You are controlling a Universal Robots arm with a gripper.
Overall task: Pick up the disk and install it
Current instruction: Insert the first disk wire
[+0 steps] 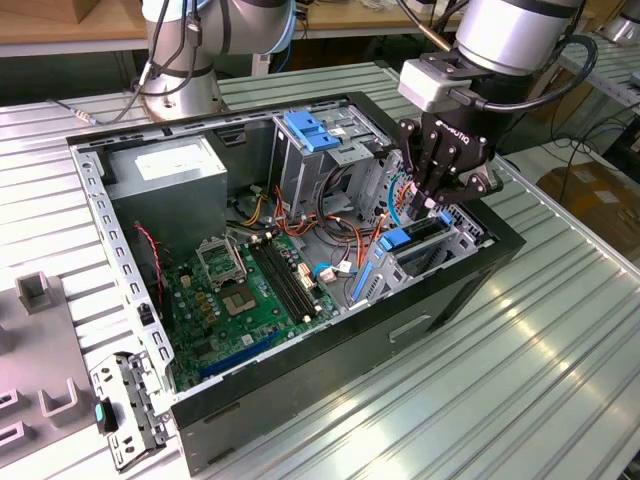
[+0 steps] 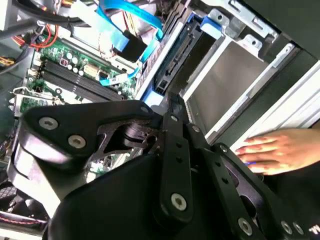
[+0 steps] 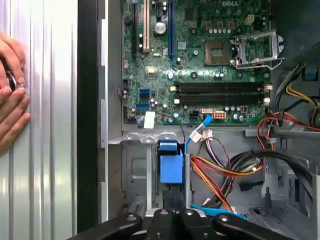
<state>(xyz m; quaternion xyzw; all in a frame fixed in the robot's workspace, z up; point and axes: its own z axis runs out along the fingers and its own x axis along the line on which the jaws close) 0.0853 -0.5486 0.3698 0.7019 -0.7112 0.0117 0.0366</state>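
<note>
Firstly, at the lower left of the exterior view, a grey plastic fixture (image 1: pixel 128 410) lies on the ribbed worktop (image 1: pixel 520 380) beside the open computer case (image 1: pixel 330 350). Inside the case, the grey power-supply box (image 1: pixel 165 170) fills the upper-left corner. The green motherboard (image 1: pixel 250 285) lies flat on the case floor with its memory slots and processor socket bare. Right of centre stands the tall drive cage, with a blue latch (image 1: pixel 315 130) on top. Orange cables (image 1: pixel 340 232) trail past it across the board toward the right.

Further right, at the right end of the case, the disk (image 1: pixel 410 240) stands on edge in its bay with the blue carrier rail uppermost. It looks already slid well down its guides rather than being carried.

Directly above it, the jaws are drawn together, not spread around the disk, and point down at its top edge. That pose suits pressing the disk home more than gripping it. I cannot tell whether the tips actually touch the rail.

In the first wrist view a person's hand (image 3: pixel 12 95) rests on the worktop just outside the case wall.
</note>
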